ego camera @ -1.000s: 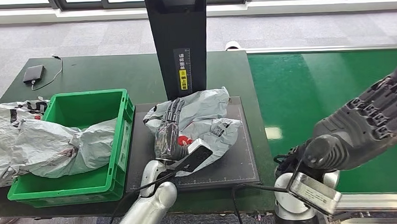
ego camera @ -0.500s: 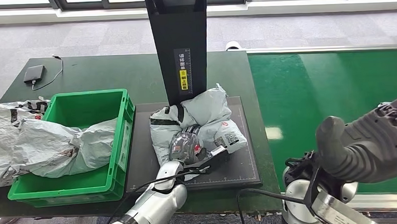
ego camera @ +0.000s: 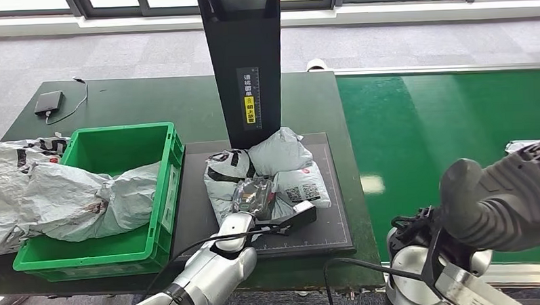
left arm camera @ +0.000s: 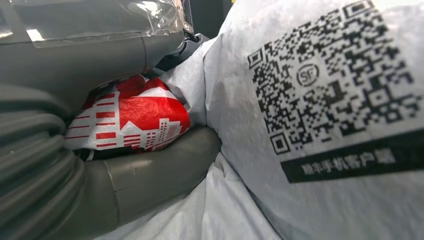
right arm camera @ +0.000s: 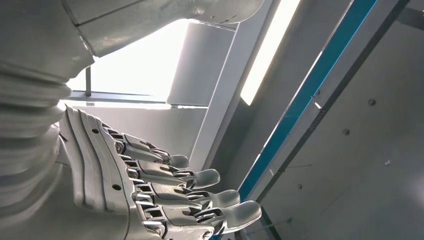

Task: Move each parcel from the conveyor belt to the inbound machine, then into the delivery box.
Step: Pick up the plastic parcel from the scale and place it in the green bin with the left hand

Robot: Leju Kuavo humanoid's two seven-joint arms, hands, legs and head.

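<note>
A crumpled grey parcel [ego camera: 281, 167] with a QR label lies on the black plate of the inbound machine [ego camera: 331, 225], under the black scanner column [ego camera: 244, 65]. My left hand [ego camera: 252, 197] grips the parcel's near side. In the left wrist view its thumb [left arm camera: 150, 175] presses a red-and-white printed fold [left arm camera: 135, 117] of the parcel [left arm camera: 325, 100]. My right hand [ego camera: 509, 195] is raised over the near edge of the green conveyor belt [ego camera: 442, 119], holding nothing. The right wrist view has its fingers [right arm camera: 200, 200] stretched out toward the ceiling.
The green delivery box [ego camera: 162, 197] stands left of the plate, with large grey parcels [ego camera: 65, 197] spilling over its left side. A black device with a cable [ego camera: 48, 102] lies at the table's far left. Something white [ego camera: 521, 145] sits on the belt at the right edge.
My left hand has come down, closing on the parcel and bunching it smaller. My right hand has stayed about where it was, at the lower right of the picture.
</note>
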